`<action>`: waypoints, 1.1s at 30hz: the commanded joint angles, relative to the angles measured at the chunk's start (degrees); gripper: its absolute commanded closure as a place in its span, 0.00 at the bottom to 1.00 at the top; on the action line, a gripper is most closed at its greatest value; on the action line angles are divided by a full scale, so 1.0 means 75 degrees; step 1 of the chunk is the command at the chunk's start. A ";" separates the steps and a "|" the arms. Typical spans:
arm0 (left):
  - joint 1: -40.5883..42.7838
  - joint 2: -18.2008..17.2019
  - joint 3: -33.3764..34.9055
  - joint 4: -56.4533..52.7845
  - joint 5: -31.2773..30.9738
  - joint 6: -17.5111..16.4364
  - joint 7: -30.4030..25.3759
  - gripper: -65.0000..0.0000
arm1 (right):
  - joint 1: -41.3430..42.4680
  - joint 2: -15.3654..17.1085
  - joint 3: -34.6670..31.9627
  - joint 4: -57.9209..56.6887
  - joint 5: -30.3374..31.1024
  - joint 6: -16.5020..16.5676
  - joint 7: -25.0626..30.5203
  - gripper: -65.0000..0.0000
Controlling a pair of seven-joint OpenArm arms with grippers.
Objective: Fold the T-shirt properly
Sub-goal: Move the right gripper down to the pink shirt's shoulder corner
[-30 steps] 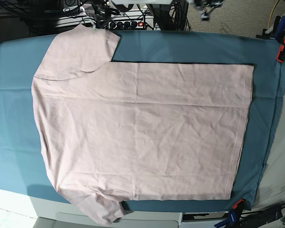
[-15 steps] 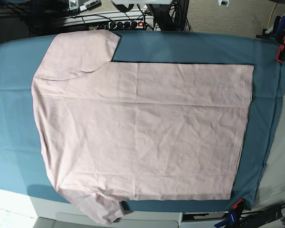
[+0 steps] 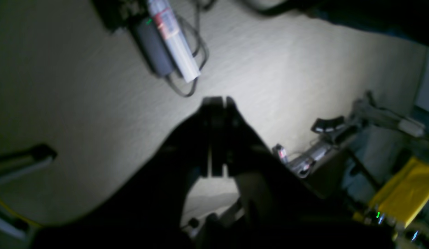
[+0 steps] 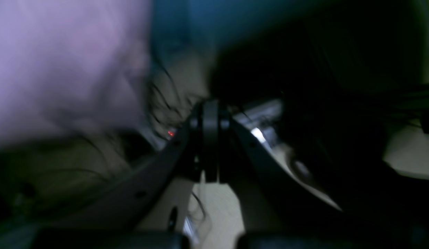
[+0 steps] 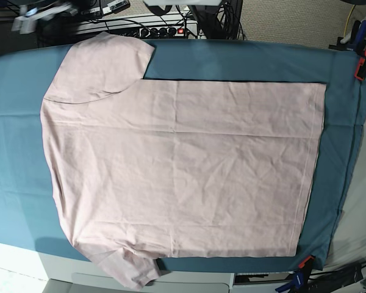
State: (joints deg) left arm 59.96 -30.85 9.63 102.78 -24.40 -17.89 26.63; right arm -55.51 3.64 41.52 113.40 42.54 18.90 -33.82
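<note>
So here we've got the T-shirt (image 5: 183,165) lying spread flat, plain side up, covering most of the table (image 5: 250,61) on its teal cloth. One sleeve reaches the table's far edge near the far left corner, and the other sleeve (image 5: 131,268) droops a bit over the near edge. The hem runs along the right side, short of the right edge.

Both arms are up and away from the shirt. Our left hand (image 3: 217,103) has its tips pressed together on nothing, looking at carpet off the table. Our right hand (image 4: 210,107) is pinched together too, also empty, with a blurry bit of pink off to one side of its view.

What worries us:
- that near sleeve hanging off the edge could drag the shirt toward us once we lift a corner
- the fabric is thin and wrinkly, so a pinch might catch only the top layer, or snag the teal cloth underneath
- the two hands lifting unevenly would skew the fold line
</note>
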 commanded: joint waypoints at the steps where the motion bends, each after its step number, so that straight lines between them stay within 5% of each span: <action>1: 0.0149 -0.0041 -0.0009 0.0187 -0.0029 -0.0152 -0.0009 1.00 | 0.0017 0.0041 0.0475 0.0373 0.0562 0.0093 -0.0172 1.00; 4: 0.0149 -0.0038 -0.0009 0.0329 0.0055 -0.0172 -0.0009 1.00 | 0.0484 0.0047 0.1737 0.0694 0.2296 0.0458 -0.1052 1.00; 8: 0.0122 -0.0041 -0.0009 0.0329 0.0058 -0.0172 -0.0006 1.00 | 0.1084 0.0061 0.2789 0.0358 0.3252 0.0825 -0.1393 1.00; 20: -0.0017 -0.0041 -0.0009 0.0326 0.0726 -0.0169 -0.0006 1.00 | 0.2617 0.0886 0.2871 -0.3150 0.5496 0.0831 -0.2457 1.00; 28: -0.0195 -0.0035 -0.0006 0.0326 0.0717 -0.0175 -0.0009 1.00 | 0.2981 0.1402 0.2702 -0.3544 0.5661 0.1003 -0.2769 1.00; 33: -0.0393 -0.0032 -0.0006 0.0326 0.0720 -0.0169 -0.0006 1.00 | 0.3133 0.1419 0.1635 -0.3544 0.5499 0.1172 -0.2410 1.00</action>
State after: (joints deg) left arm 56.12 -30.76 9.63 104.62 -18.70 -18.55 26.98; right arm -31.73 13.28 53.08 86.02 82.37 27.05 -52.90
